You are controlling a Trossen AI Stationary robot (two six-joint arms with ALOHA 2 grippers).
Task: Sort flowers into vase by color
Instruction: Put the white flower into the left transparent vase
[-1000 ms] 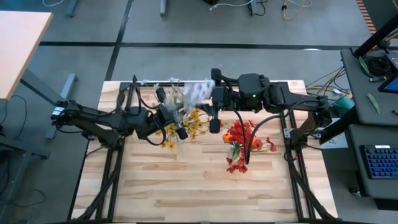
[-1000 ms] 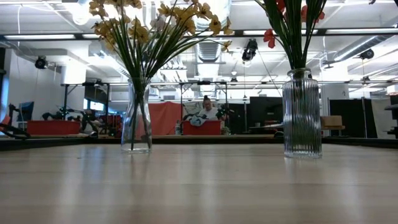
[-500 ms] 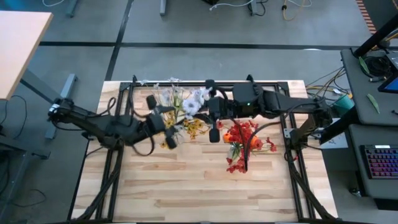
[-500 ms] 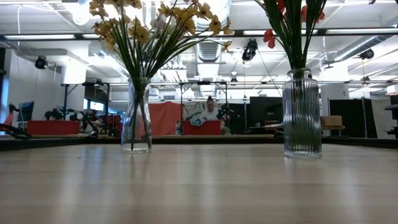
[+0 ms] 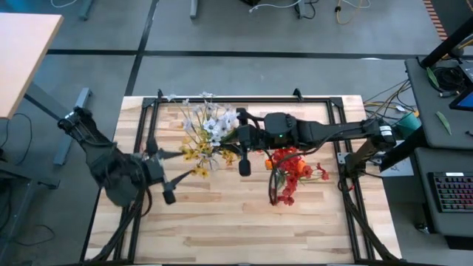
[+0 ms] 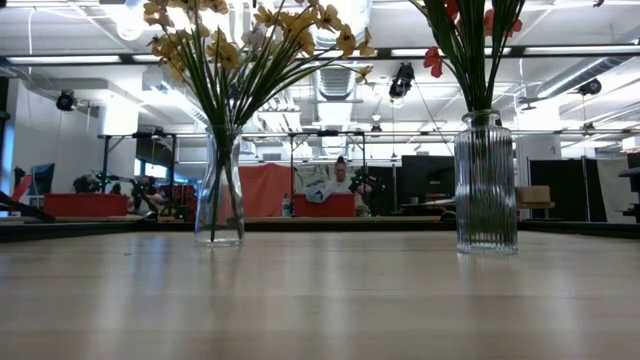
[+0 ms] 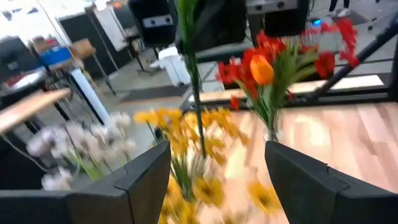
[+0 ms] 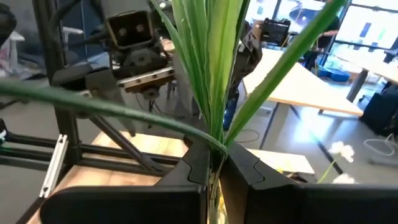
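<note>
Holding a bunch of thin green stalks (image 8: pixel 214 74), my right gripper (image 8: pixel 214 163) is clenched on them at mid-table, between the two bouquets; in the high view it sits just left of the red flowers (image 5: pixel 290 166). My left gripper (image 5: pixel 157 171) hangs released with nothing between its fingers, over the near-left part of the table (image 5: pixel 222 236), right by the yellow blooms.

Across the table at surface height I see the yellow flowers (image 6: pixel 240 40) standing in a clear glass vase (image 6: pixel 219 190) on the left and red-flowered stems in a ribbed glass vase (image 6: pixel 486 180) on the right. From above, a white spray (image 5: pixel 220 120) shows at the far side of the yellow bunch; I cannot tell whether it shares that vase or is held up some other way.

I judge these sprays to be very light, with springy stalks and soft blossoms that snag on neighbours. Pinching low on the bare stalk, below the leaves, seems safest; squeezing the heads would crush them, and a grip high up lets the stem swing. Both vases look narrow-mouthed and easy to tip, so I'd feed the stalk ends in from straight above.
</note>
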